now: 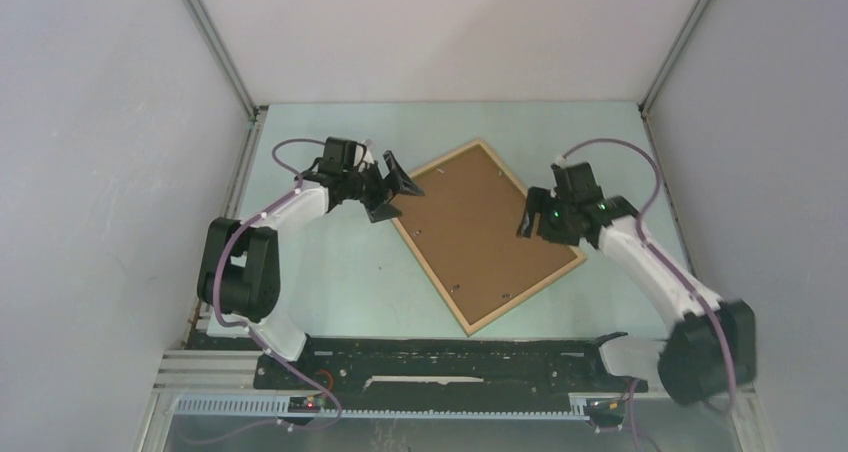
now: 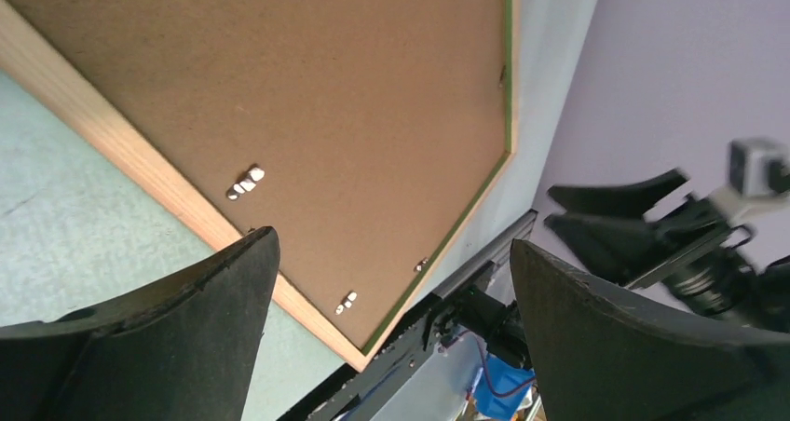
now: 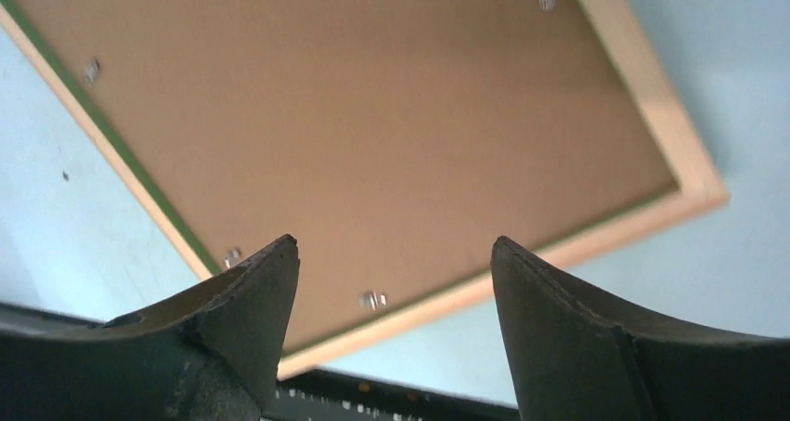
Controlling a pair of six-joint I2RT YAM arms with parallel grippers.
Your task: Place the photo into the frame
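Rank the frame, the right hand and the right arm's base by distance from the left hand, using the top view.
1. Frame, right beside the left hand.
2. Right hand, across the frame.
3. Right arm's base, near-right corner.

**Frame flat on the table**

We see a pale green table (image 1: 330,272) carrying a light wood frame (image 1: 432,277), flat and set at an angle near its middle. The photo (image 1: 487,234) fills it, brown back up.
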